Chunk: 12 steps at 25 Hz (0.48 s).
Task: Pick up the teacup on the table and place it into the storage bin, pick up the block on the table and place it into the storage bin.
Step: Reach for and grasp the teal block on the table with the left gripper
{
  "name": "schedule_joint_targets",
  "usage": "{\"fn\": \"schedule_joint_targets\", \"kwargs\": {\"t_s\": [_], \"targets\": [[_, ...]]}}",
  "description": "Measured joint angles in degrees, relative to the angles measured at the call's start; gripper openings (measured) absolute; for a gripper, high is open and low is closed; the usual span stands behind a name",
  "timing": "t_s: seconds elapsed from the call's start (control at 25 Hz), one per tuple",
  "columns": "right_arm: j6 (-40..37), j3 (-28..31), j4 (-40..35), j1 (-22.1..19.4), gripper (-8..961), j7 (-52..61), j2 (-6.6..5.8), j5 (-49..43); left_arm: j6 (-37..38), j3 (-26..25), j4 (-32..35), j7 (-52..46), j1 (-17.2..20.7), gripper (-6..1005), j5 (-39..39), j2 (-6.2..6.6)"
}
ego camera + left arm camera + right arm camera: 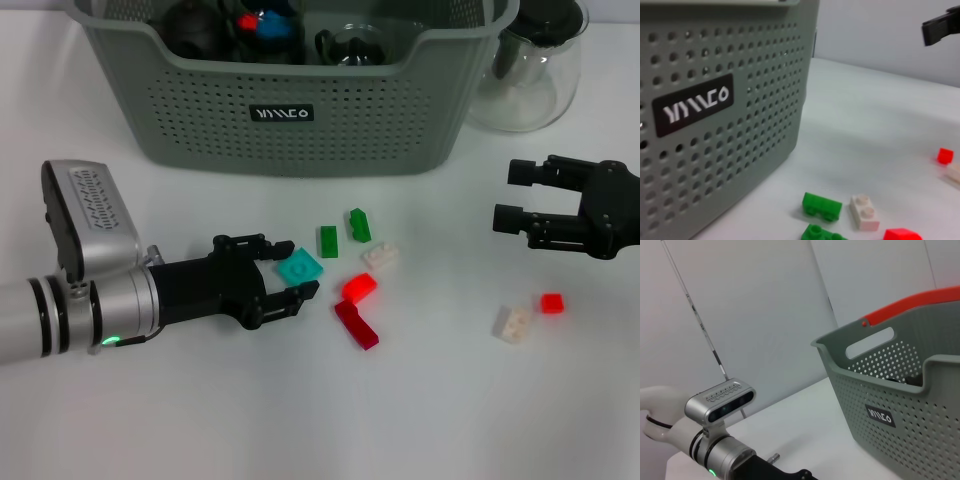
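Note:
The grey-green storage bin (pixel 300 110) stands at the back of the white table and also shows in the left wrist view (pixel 715 125) and the right wrist view (pixel 900 405). Dark objects and a clear glass cup (pixel 355 45) lie inside it. No teacup stands on the table. My left gripper (pixel 293 270) is open low over the table, its fingers on either side of a teal block (pixel 298 268). My right gripper (pixel 508 195) is open and empty at the right, above the table.
Loose blocks lie in front of the bin: two green (pixel 328 240) (pixel 359 224), a white one (pixel 380 256), a bright red one (pixel 358 288), a dark red one (pixel 357 324). A white block (pixel 512 322) and small red block (pixel 552 302) lie right. A glass pitcher (pixel 530 70) stands back right.

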Motion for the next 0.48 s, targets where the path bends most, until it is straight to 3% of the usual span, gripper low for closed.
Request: {"fn": "schedule_joint_targets", "kwargs": {"t_s": [0.48], "targets": [[0.3,0.0,0.1,-0.1,833,0.0,0.06,0.0,-0.4,-0.4,-0.3,4.5,0.1,534,-0.4,-0.31]]}}
